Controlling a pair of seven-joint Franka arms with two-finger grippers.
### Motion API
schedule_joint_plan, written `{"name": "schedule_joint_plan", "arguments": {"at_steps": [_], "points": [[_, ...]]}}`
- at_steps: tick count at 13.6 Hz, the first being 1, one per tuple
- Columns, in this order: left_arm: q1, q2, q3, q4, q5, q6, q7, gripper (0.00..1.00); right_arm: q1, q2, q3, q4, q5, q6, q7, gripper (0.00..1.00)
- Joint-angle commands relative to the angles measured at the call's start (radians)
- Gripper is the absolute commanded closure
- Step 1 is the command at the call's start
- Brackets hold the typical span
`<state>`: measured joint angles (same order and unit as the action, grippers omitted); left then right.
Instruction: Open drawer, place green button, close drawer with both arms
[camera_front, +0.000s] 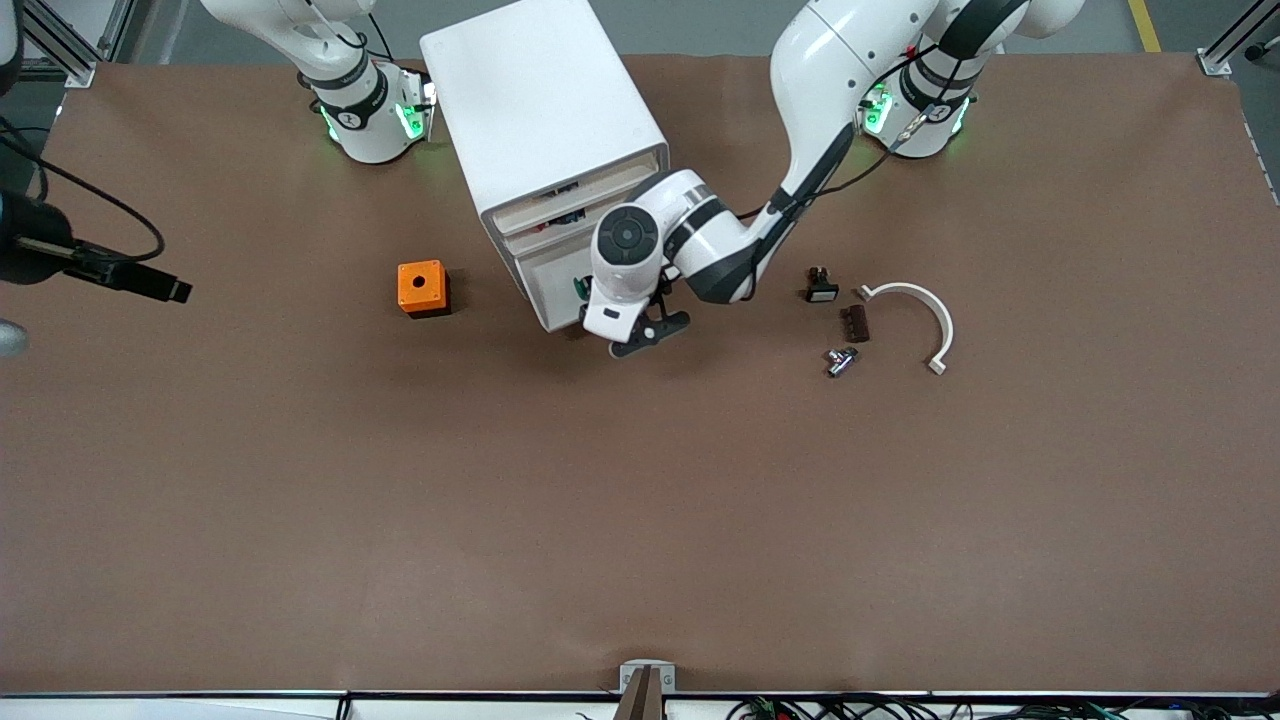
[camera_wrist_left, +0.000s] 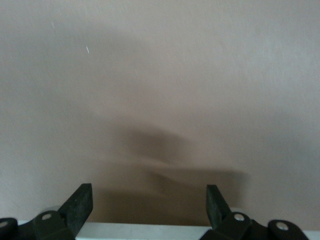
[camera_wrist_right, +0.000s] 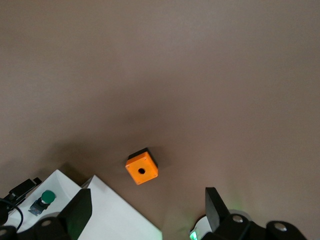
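Brown table (camera_front: 640, 520), cabinet (camera_front: 545, 110) at the robots' end. We found the drawer (camera_front: 555, 290) pulled out with the button (camera_front: 579, 288) lying in it. The left gripper (camera_front: 640, 335) hung just past the drawer's front edge, fingers (camera_wrist_left: 80, 205) apart and empty; the button sat close beside them, inside the tray. The right gripper (camera_wrist_right: 145, 210) was moving high over the table, fingers apart, the orange cube (camera_wrist_right: 142, 169) below it.

Risk, as we judged it: an off-centre push could skew the drawer and jam it, or jolt the button.

The button lay tipped over, long axis roughly flat along the drawer floor; where the cap pointed we could not tell.
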<state>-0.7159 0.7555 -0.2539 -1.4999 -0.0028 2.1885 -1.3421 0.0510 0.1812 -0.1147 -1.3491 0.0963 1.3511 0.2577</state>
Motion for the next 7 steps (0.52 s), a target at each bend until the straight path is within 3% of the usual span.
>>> {"name": "schedule_joint_plan", "arguments": {"at_steps": [1, 7], "points": [[-0.039, -0.021, 0.001, -0.019, 0.001, 0.024, -0.035, 0.00, -0.051, -0.072, 0.021, -0.123, -0.044, 0.103, -0.141, 0.00], [-0.059, -0.018, -0.083, -0.019, 0.001, 0.057, -0.132, 0.00, -0.112, -0.072, 0.021, -0.125, -0.075, 0.160, -0.279, 0.00]]}}
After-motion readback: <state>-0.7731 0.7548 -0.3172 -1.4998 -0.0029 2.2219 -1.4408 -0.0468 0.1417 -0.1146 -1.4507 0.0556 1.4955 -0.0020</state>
